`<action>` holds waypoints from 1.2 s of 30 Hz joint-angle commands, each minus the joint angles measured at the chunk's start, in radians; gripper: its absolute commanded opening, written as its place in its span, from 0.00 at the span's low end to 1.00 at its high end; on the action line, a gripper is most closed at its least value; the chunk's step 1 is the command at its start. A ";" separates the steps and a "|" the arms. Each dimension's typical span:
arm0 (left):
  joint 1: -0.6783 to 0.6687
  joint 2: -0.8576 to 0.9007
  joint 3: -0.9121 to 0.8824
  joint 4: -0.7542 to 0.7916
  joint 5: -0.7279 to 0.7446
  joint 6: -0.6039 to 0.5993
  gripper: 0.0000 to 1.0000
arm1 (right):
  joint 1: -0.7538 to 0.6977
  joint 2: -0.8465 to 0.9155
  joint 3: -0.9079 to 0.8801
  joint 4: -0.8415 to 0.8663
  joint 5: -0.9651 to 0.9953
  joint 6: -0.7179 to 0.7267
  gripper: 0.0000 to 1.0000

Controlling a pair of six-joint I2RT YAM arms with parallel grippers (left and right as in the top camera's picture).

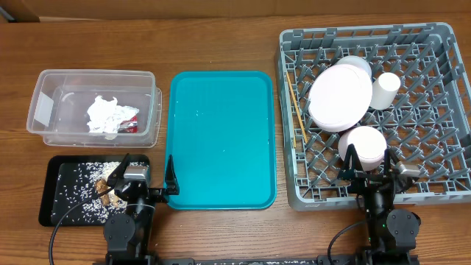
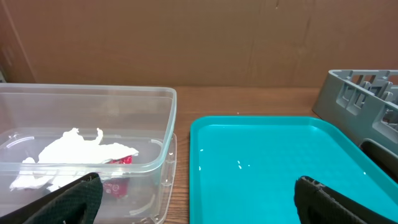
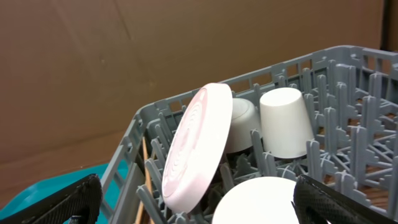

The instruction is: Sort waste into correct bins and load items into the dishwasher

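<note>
Seemingly done, I'd park my left tool (image 2: 196, 186) and right tool (image 3: 196, 186), both gaping empty, off the dish rack (image 1: 430, 140).

Tabletop (image 1: 221, 235), left to right: plastic tub (image 1: 44, 81) at back left, shallow tray (image 1: 55, 199) directly in front of it; large tray (image 1: 221, 140) in the centre; dish rack (image 1: 434, 147) at right.

In tub: napkin (image 1: 105, 114), with wrapper (image 1: 131, 121) touching its right side.

On shallow tray: rice grains (image 1: 81, 188) scattered, food scrap (image 1: 101, 190) toward the right end.

In rack: chopsticks (image 1: 296, 109) along the left side; plate (image 1: 340, 97) on edge right of them; rear bowl (image 1: 358, 65) just behind the plate; cup (image 1: 385, 90) right of the plate; front bowl (image 1: 362, 146) in front of the plate.
</note>
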 commanded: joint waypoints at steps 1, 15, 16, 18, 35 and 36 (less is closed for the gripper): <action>0.005 -0.011 -0.005 -0.001 -0.014 0.023 1.00 | -0.006 -0.012 -0.010 0.008 0.057 -0.066 1.00; 0.005 -0.011 -0.005 -0.001 -0.014 0.023 1.00 | -0.007 -0.012 -0.010 0.000 -0.052 -0.260 1.00; 0.005 -0.011 -0.005 -0.001 -0.014 0.023 1.00 | -0.007 -0.012 -0.010 0.000 -0.052 -0.260 1.00; 0.005 -0.011 -0.005 -0.001 -0.014 0.023 1.00 | -0.007 -0.012 -0.010 0.000 -0.052 -0.260 1.00; 0.005 -0.011 -0.005 -0.001 -0.014 0.023 1.00 | -0.007 -0.012 -0.010 0.000 -0.052 -0.260 1.00; 0.005 -0.011 -0.005 -0.001 -0.014 0.023 1.00 | -0.007 -0.012 -0.010 0.000 -0.052 -0.260 1.00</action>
